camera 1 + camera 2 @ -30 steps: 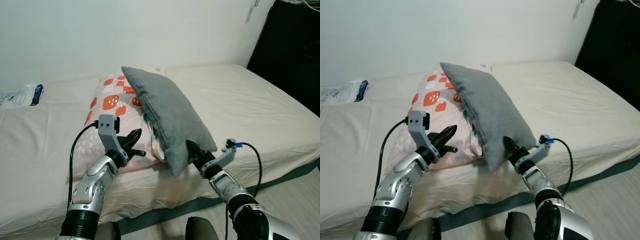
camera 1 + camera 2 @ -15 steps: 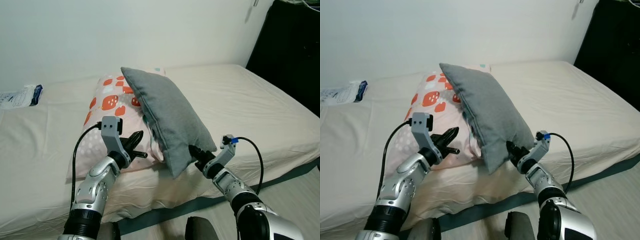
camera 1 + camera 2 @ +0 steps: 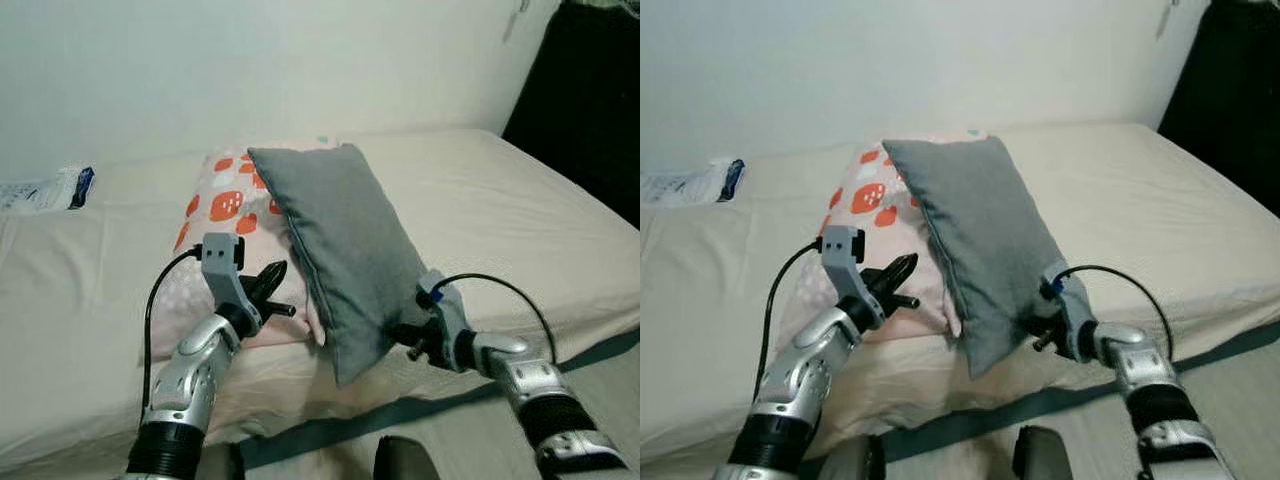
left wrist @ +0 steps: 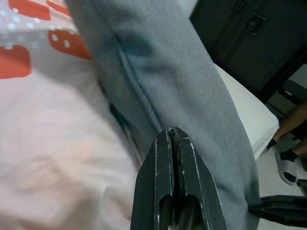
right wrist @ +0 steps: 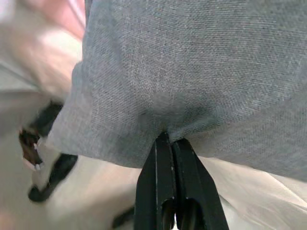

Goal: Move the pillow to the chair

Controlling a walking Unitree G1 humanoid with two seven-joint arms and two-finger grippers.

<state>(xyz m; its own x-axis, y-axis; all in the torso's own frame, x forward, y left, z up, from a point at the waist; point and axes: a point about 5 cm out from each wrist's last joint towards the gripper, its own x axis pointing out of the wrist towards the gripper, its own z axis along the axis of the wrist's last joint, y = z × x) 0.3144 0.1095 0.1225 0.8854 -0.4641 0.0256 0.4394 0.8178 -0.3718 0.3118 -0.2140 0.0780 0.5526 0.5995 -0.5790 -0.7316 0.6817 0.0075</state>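
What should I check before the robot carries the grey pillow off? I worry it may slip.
1. Right hand shut on grey pillow edge: ok.
2. Grip depth: only a small pinch of fabric at the lower edge; not ok for a firm carry.
3. Left hand helping: shut, holding nothing, beside the pillow; not ok.
4. Grey pillow free of patterned pillow: it leans against it; not ok.
5. Chair in sight: cannot tell.
6. Bed edge below the pillow free of snags: ok.
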